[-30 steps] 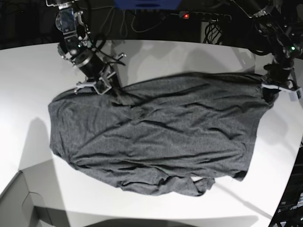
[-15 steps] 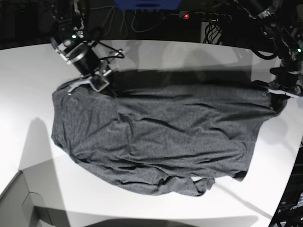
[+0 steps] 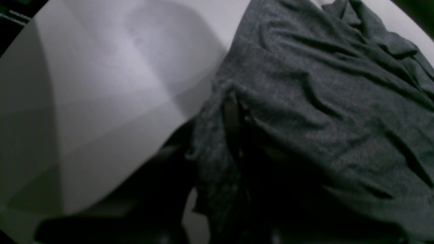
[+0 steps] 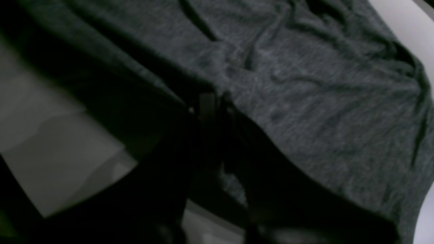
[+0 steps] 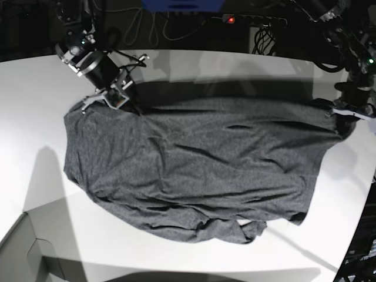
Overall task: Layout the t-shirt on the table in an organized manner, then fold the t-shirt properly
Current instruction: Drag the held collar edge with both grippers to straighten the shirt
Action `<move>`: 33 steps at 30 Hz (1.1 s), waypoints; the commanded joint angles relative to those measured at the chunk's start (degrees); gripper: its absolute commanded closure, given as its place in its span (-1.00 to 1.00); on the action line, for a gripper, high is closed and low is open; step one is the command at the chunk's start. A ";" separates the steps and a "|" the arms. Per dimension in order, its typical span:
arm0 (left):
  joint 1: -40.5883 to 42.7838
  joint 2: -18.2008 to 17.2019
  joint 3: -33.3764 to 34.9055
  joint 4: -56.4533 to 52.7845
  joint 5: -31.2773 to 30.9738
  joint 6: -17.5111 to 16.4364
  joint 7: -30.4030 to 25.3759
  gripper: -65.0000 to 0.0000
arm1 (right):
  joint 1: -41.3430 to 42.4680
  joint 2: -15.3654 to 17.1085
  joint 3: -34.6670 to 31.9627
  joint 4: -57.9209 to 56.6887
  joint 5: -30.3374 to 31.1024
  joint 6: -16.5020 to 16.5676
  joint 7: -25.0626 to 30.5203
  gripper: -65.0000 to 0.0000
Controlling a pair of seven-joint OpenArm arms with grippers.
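The dark grey t-shirt (image 5: 200, 167) lies spread across the white table (image 5: 35, 106), its far edge lifted and stretched between both grippers. My right gripper (image 5: 120, 100), at the base view's left, is shut on the shirt's far edge, well in from the left corner. My left gripper (image 5: 343, 114), at the base view's right, is shut on the far right corner. In the left wrist view the cloth (image 3: 325, 101) bunches around a dark finger (image 3: 232, 118). In the right wrist view the cloth (image 4: 305, 84) drapes over the gripper (image 4: 208, 105). The shirt's near hem is crumpled (image 5: 241, 229).
A grey box corner (image 5: 23, 252) sits at the table's near left. Cables and dark equipment (image 5: 229, 20) run along the far edge. The table's curved edge (image 5: 361, 211) falls away at the right.
Both grippers have pulled the shirt's far edge up and outward. The right gripper mainly rose, the left gripper rose a little, and the cloth is stretched straighter.
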 commanded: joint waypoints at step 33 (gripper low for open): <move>-10.81 -5.55 2.16 -14.22 -0.26 0.38 -1.58 1.00 | 14.29 0.98 -0.25 -9.20 0.96 0.01 1.65 1.00</move>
